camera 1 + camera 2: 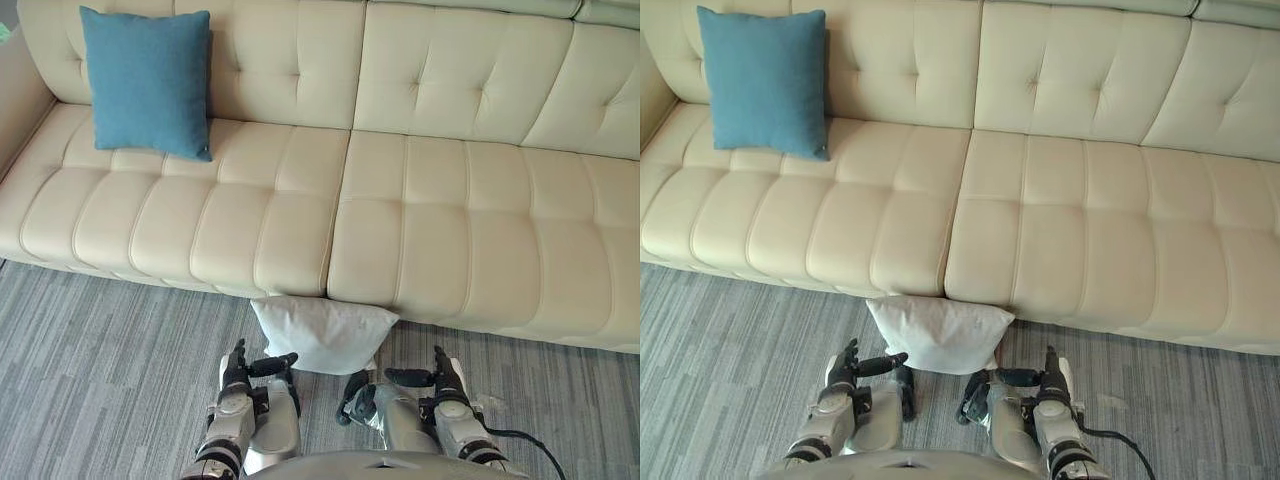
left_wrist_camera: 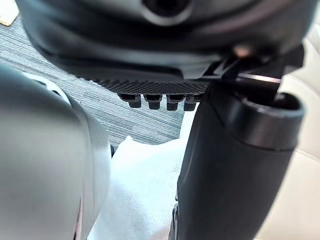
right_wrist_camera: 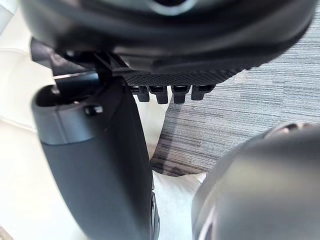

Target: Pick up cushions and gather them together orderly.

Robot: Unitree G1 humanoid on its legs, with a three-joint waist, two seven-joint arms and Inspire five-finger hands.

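A white cushion (image 1: 322,330) lies on the grey carpet against the front of the cream sofa (image 1: 430,220), at the seam between its two seats. A blue cushion (image 1: 148,80) leans upright on the backrest at the sofa's left end. My left hand (image 1: 240,382) hovers just left of the white cushion's near edge, fingers straight and thumb (image 2: 235,165) pointing toward it. My right hand (image 1: 445,388) is level with it just right of the cushion, open as well, thumb (image 3: 95,165) turned inward. Neither hand holds anything. The white cushion (image 2: 145,185) shows past the left thumb.
The sofa spans the whole width, its seats bare apart from the blue cushion. Grey striped carpet (image 1: 100,370) lies on both sides of my hands. A beige armrest stands at the sofa's far left.
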